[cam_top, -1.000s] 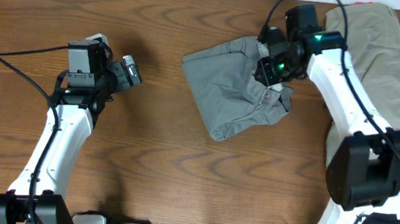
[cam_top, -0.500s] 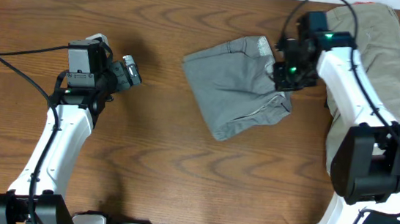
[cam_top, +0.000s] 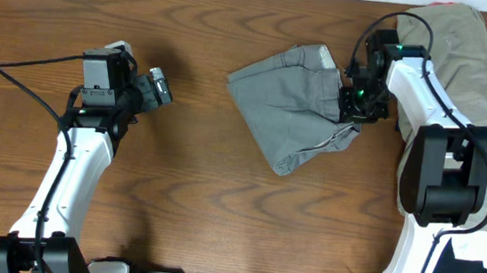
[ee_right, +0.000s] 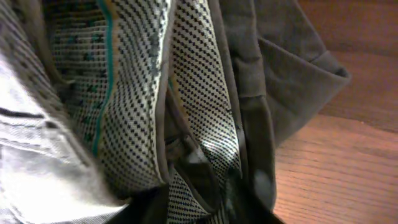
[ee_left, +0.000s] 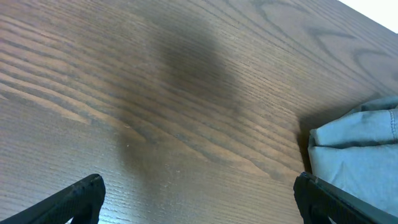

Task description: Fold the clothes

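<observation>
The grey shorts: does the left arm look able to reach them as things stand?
Probably yes. Only bare table lies between the open left hand and the near edge of the grey shorts. The right hand is at their far side.

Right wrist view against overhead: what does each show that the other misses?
Only the right wrist view shows the dotted lining with a teal stripe, inside folds of the grey shorts. Only the overhead shows the right gripper at the grey shorts' right edge, the left gripper open over bare table, and the khaki shorts at the far right. Both show the grey shorts and the wooden table.
</observation>
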`<state>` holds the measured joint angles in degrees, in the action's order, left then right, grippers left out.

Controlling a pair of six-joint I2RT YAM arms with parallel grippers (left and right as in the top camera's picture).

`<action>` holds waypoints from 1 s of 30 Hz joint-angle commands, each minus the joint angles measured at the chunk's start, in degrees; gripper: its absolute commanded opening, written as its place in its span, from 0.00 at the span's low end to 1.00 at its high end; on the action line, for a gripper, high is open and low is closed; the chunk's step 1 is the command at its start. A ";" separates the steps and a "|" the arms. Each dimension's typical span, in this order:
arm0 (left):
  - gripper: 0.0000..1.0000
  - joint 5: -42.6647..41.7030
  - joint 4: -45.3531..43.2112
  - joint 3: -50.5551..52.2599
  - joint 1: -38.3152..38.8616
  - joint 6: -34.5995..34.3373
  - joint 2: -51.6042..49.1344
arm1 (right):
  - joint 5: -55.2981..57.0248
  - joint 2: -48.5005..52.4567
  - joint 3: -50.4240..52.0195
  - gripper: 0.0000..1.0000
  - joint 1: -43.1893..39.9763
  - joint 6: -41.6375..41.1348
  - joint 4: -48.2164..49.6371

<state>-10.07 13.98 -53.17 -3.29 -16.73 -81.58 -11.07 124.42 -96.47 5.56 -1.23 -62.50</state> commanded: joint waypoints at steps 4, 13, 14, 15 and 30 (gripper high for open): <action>0.98 0.68 0.13 -0.44 -0.28 1.57 0.66 | -0.94 -4.90 -6.10 0.43 -1.84 0.37 -2.73; 0.98 0.07 0.37 -0.44 -0.17 5.38 0.61 | -9.55 -7.78 -10.21 0.42 -0.17 7.80 -0.85; 0.98 0.07 0.35 -0.44 -0.17 5.38 0.55 | -9.55 -7.37 -9.88 0.37 0.22 8.26 -0.42; 0.98 0.07 0.35 -0.44 -0.17 5.38 0.46 | -9.57 -6.88 -9.51 0.34 0.66 8.68 -0.04; 0.98 0.31 0.42 -0.42 -0.17 5.60 0.24 | -2.69 8.31 -8.41 0.63 2.91 10.64 3.78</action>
<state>-10.11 14.22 -53.17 -3.29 -11.94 -81.58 -16.64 130.56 -105.32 8.93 10.35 -59.44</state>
